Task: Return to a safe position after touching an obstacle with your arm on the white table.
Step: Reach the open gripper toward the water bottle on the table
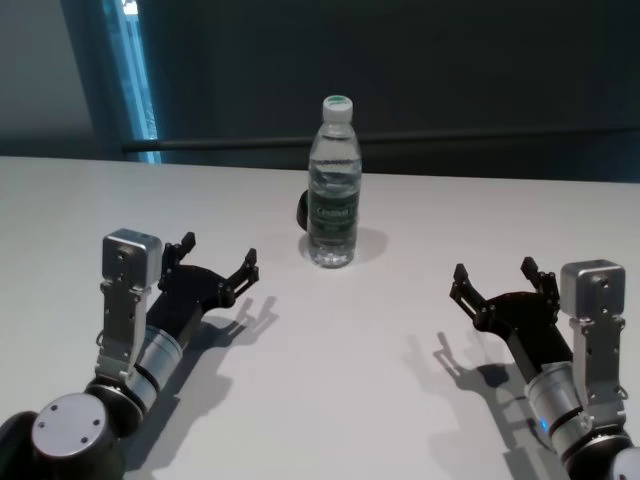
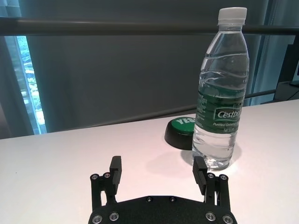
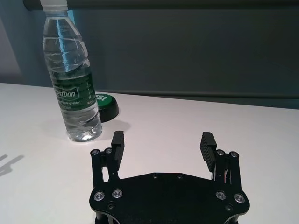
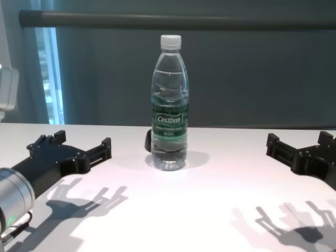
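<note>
Dark grey-blue wall panels and a horizontal rail (image 4: 178,20) close off the far side of the white bench (image 1: 330,380), with a strip of bright window (image 1: 135,70) at the robot's left. On the bench stands the bottle (image 1: 333,185), upright, clear, with a white cap and a dark green "Cestbon" label, set toward the far edge and roughly midway between the two arms. Just behind it, partly hidden by it, lies a low black round object with a green top (image 2: 181,132); whether the two touch cannot be told.

Left of the bottle, the left hand (image 1: 218,257) hovers low over the bench, fingers spread wide and holding nothing, apart from the bottle. The right hand (image 1: 495,277) hovers well off to the bottle's right, likewise spread wide and empty. Both arms cast soft shadows on the bench beneath them.
</note>
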